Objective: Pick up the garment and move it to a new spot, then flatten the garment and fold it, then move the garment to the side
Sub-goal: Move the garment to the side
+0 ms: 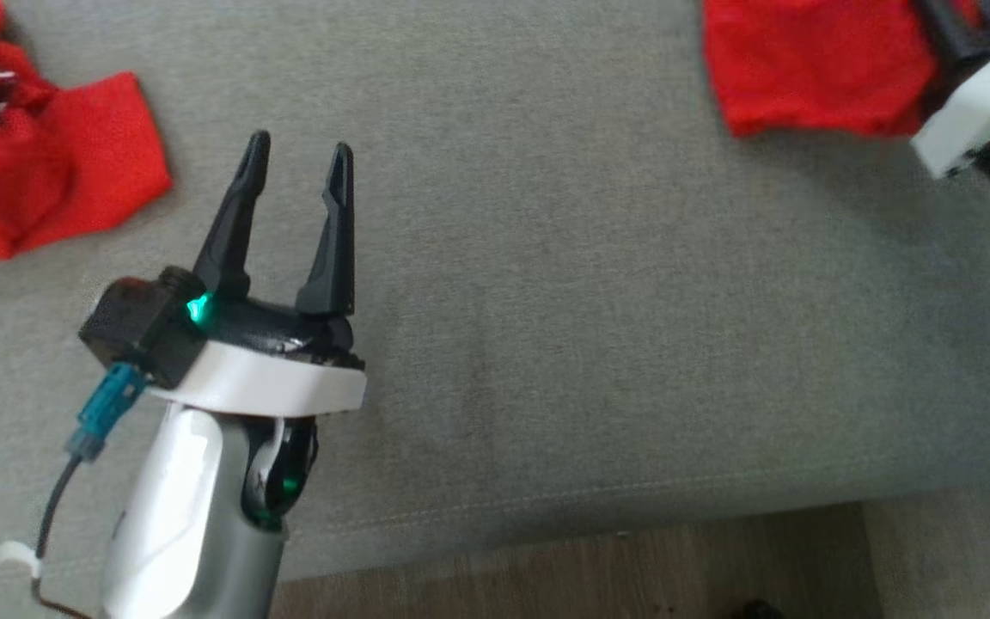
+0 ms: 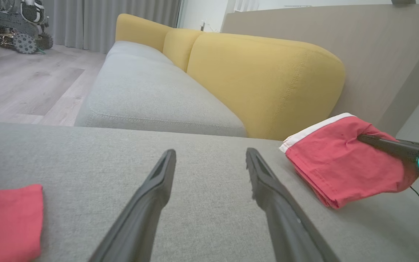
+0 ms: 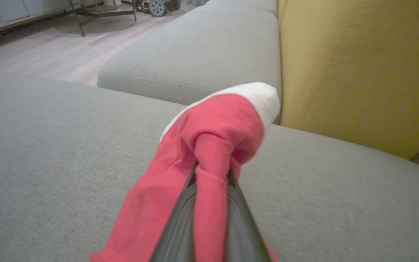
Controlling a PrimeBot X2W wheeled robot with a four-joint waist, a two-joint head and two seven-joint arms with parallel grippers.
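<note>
Gripping a bunched fold of the red garment point(image 3: 227, 123), the right claw point(image 3: 212, 174) is closed on the cloth, which wraps up over both finger tips. The garment has a white band point(image 3: 264, 96) along its far edge and hangs from the claw in folded layers. Whether its lower edge touches the seat cannot be told. It sits over the far right part of the grey sofa seat point(image 1: 589, 301), just in front of the yellow back cushion point(image 2: 264, 80).

The left claw point(image 1: 299, 163) is open, its fingers spread and nothing between them. It hovers over bare seat fabric back from the front edge, well apart from the garment.

A second red cloth point(image 1: 57, 163) lies crumpled on the seat at the far left, apart from both claws. A strip of wood floor point(image 1: 589, 567) shows below the seat's front seam.
</note>
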